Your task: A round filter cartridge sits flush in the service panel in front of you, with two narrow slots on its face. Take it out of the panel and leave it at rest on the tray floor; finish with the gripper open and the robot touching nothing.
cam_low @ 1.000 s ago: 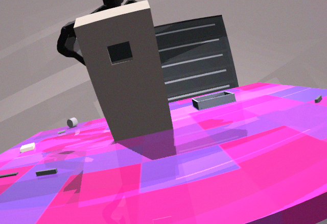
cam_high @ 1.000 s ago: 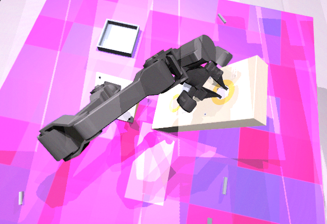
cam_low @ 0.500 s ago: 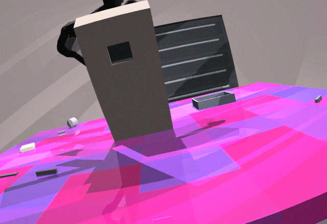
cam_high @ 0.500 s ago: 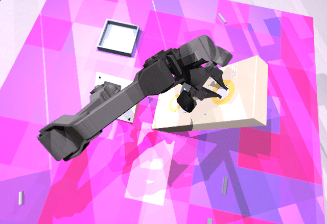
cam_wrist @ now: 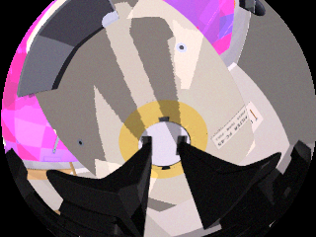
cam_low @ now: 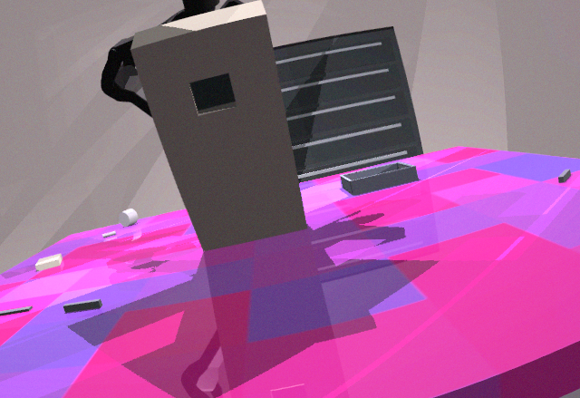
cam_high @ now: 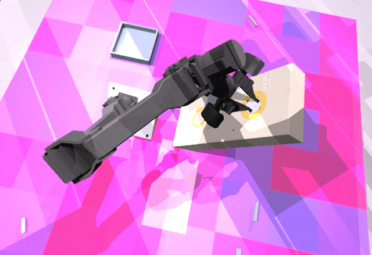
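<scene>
The cartridge point(cam_wrist: 164, 140) sits in the panel point(cam_high: 279, 96), ringed by a yellow collar point(cam_wrist: 197, 133); the gripper point(cam_wrist: 165, 158) points straight at its pale face, one dark finger point(cam_wrist: 134, 174) on each side of the disc, tips at its edge; the jaws stand partly apart, clamped on nothing; the tray point(cam_high: 135, 42) lies well apart from the panel.

Arm point(cam_high: 132, 117) extended fwd, claw point(cam_wrist: 165, 153) part-closed, empty
</scene>
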